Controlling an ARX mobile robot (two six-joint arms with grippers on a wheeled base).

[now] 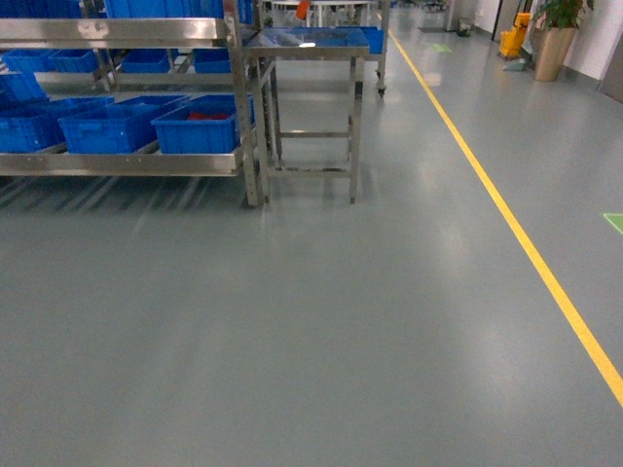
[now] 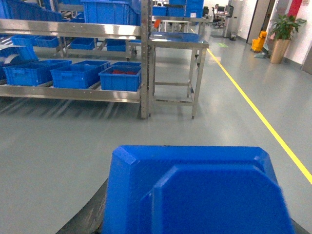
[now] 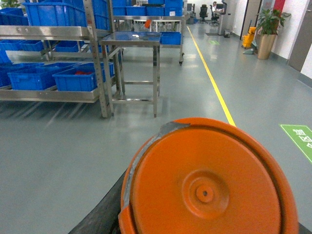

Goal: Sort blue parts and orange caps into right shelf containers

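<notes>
A blue part [image 2: 195,190] fills the bottom of the left wrist view, close to the camera and above the floor. My left gripper is shut on it, with one dark finger [image 2: 87,217] showing at its left edge. An orange cap [image 3: 204,187], flat face toward the camera, fills the bottom of the right wrist view. My right gripper is shut on it, and only a dark finger [image 3: 100,214] shows. Neither gripper appears in the head view. The steel shelf [image 1: 127,163] stands far left with blue containers [image 1: 200,131] on its low level, some way ahead of me.
A steel table [image 1: 311,49] stands just right of the shelf. Something red lies in the rightmost low container [image 2: 119,78]. A yellow floor line [image 1: 506,214] runs along the right. A potted plant [image 1: 555,39] and a yellow cart stand far back right. Grey floor lies between me and the shelf.
</notes>
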